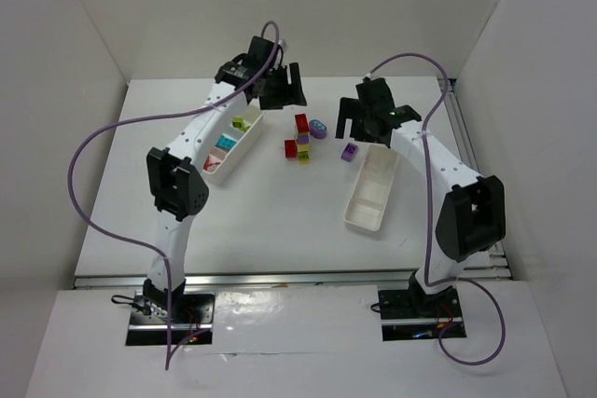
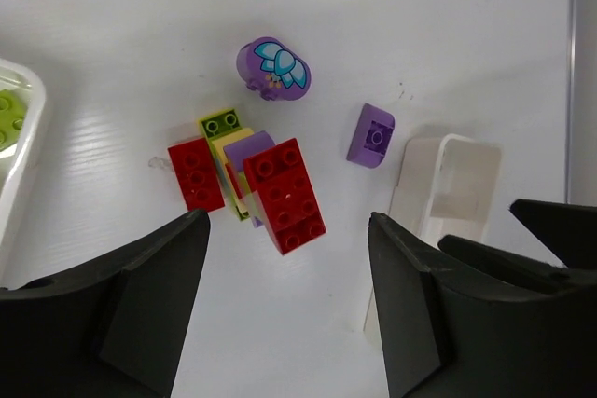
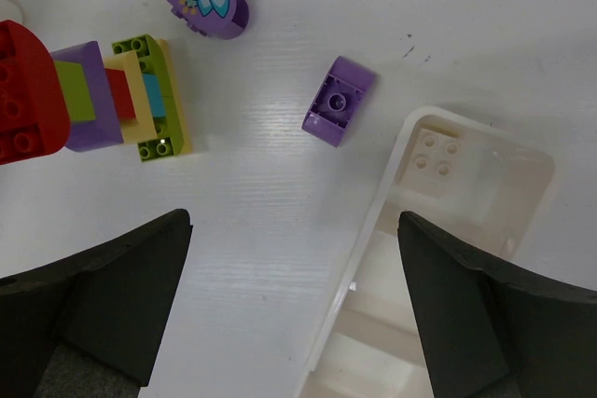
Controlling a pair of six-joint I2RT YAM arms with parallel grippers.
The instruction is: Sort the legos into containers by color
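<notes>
My left gripper (image 2: 287, 249) is spread wide and holding nothing, with the brick pile (image 2: 280, 195) just ahead of the fingertips, lined up for a grab. My right gripper (image 3: 294, 240) is wide apart too, with the purple brick (image 3: 338, 100) ahead and the tray (image 3: 471, 170) beside one finger.

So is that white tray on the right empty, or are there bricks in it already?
Not empty: the right tray shows a white brick in its far compartment from the wrist camera, nothing coloured inside.

Left gripper (image 2: 287, 230), right gripper (image 3: 294, 226) — jaws apart, empty
</notes>
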